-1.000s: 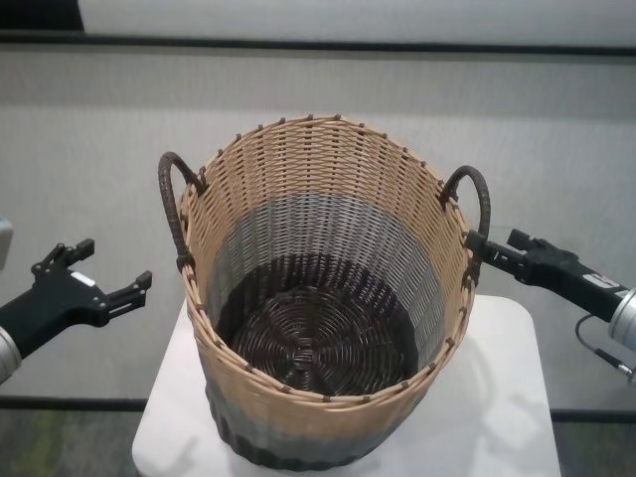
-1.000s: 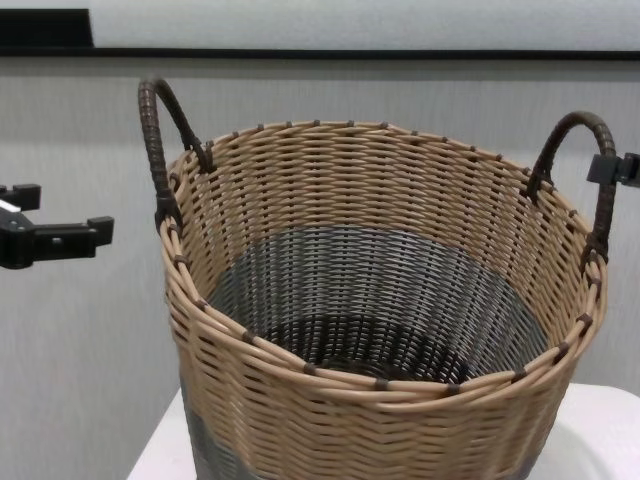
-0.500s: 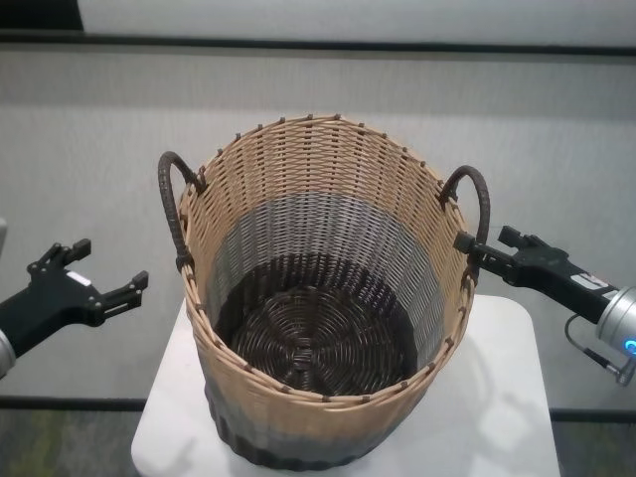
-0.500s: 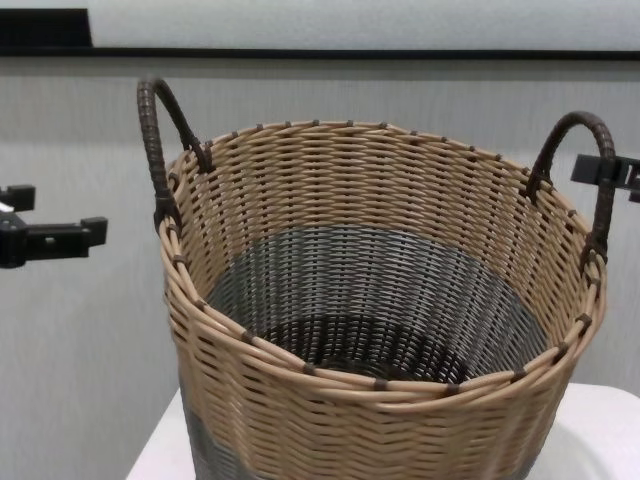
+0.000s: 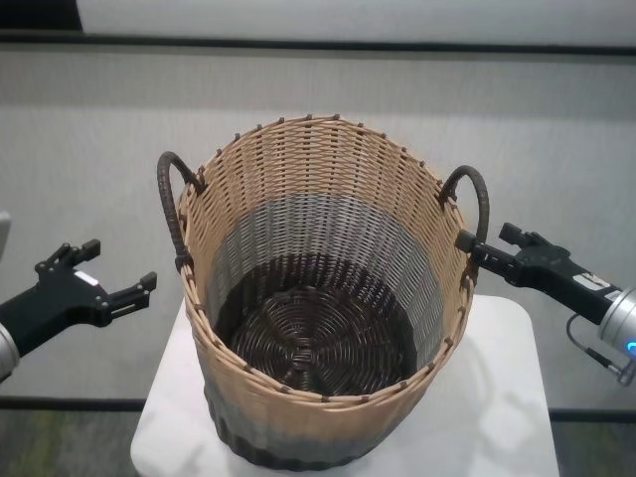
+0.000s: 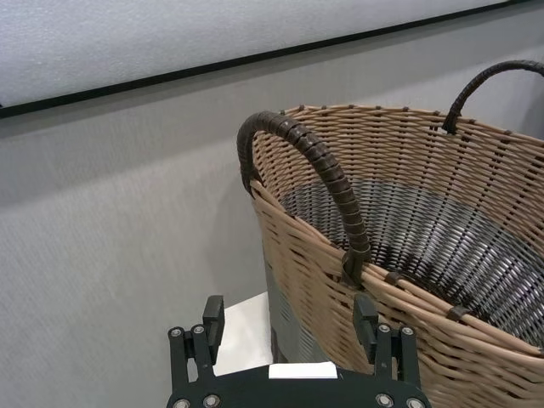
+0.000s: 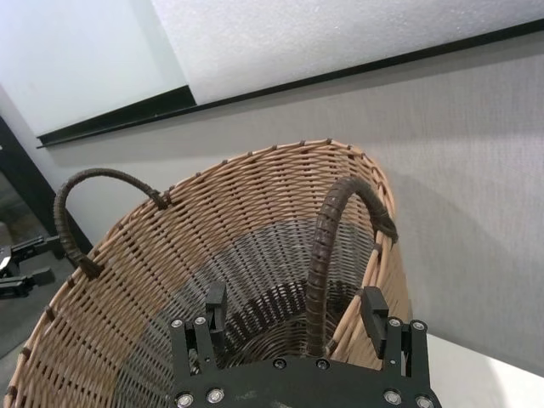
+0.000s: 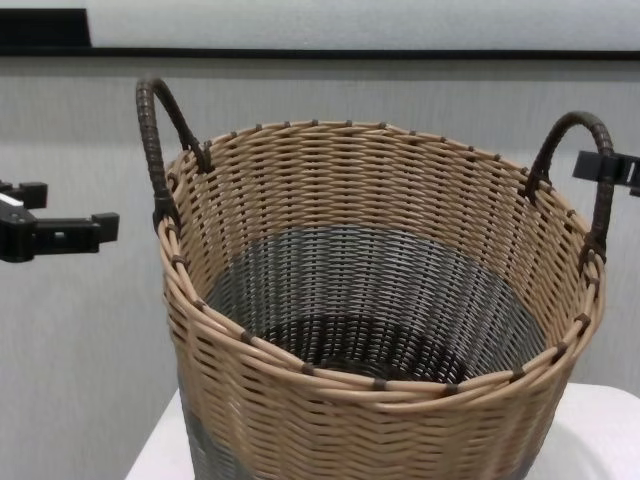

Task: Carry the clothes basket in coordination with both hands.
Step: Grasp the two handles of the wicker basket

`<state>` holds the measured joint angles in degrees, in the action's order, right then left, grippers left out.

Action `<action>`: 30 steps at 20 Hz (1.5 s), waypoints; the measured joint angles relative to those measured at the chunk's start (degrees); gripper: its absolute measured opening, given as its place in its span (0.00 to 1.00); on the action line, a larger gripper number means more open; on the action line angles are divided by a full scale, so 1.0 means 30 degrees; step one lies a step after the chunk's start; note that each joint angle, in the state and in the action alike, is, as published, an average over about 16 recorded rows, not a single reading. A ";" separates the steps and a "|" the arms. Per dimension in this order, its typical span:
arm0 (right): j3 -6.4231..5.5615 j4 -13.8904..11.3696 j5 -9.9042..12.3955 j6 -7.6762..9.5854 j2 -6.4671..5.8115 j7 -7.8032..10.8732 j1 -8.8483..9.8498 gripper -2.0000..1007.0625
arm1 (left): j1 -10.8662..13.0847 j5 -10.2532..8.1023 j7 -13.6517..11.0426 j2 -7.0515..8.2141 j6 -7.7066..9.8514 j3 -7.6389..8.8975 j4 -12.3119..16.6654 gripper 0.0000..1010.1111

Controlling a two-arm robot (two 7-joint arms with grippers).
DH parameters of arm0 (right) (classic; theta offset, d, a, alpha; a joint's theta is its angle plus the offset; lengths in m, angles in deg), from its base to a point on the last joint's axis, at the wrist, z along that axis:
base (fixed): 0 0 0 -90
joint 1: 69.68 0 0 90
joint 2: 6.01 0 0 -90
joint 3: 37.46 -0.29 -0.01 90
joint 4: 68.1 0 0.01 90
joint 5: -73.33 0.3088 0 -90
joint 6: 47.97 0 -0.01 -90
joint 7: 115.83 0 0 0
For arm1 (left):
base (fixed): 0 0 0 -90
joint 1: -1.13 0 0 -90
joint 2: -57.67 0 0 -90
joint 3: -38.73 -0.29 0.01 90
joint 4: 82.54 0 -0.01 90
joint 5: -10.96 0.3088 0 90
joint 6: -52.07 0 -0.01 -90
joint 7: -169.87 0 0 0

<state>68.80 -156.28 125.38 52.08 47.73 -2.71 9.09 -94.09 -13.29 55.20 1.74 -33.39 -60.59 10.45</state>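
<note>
right end effector (image 7: 293,327) agape astride handle (image 7: 327,246) | left end effector (image 5: 117,278) agape, clear of basket (image 5: 318,298)

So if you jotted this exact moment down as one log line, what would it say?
clothes basket: on white table, empty | left gripper: open, clear of left handle | right gripper: open, at right handle | nothing gripped

A small white smooth-topped desk with rounded corners (image 5: 502,412) fills the 6 o'clock part of the head view, its bare surface showing toward 4 and 8 o'clock. Behind it stands a grey, finely textured wall panel (image 5: 89,129). A thin black horizontal strip (image 5: 119,40) crosses at 12 o'clock, with a pale white wall band (image 8: 350,22) above it. At 7 o'clock, a dark floor (image 5: 60,442) lies below the panel
</note>
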 joint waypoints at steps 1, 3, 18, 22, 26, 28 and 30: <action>0.0015 0.0060 0.0031 -0.0083 -0.0018 0.0033 -0.0006 0.99 | -0.0047 -0.0057 -0.0044 0.0004 0.0093 -0.0044 0.0017 0.99; 0.0032 0.0179 0.0098 -0.0242 -0.0048 0.0091 -0.0012 0.99 | -0.0180 -0.0176 -0.0140 0.0000 0.0271 -0.0165 0.0027 0.99; -0.0094 0.1007 0.0814 -0.0878 -0.0121 0.0583 -0.0058 0.99 | -0.1843 -0.0509 -0.0294 -0.0406 0.1002 -0.1679 -0.0422 0.99; -0.0105 0.1035 0.0954 -0.0933 -0.0184 0.0655 -0.0060 0.99 | -0.1945 -0.0498 -0.0048 -0.0402 0.1009 -0.1733 -0.0295 0.99; -0.0076 0.0988 0.1019 -0.0973 -0.0244 0.0663 -0.0043 0.99 | -0.1894 -0.0502 0.0182 -0.0330 0.1007 -0.1598 -0.0092 0.99; -0.0053 0.0949 0.1033 -0.0988 -0.0269 0.0654 -0.0033 0.99 | -0.1858 -0.0511 0.0267 -0.0292 0.1003 -0.1506 -0.0003 0.99; -0.0032 0.0902 0.1041 -0.1004 -0.0293 0.0635 -0.0023 0.99 | -0.1840 -0.0523 0.0324 -0.0263 0.0988 -0.1423 0.0063 0.99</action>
<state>68.70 -153.57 128.50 49.07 46.85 -0.80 9.02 -99.61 -14.86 56.17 0.95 -30.43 -64.85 10.64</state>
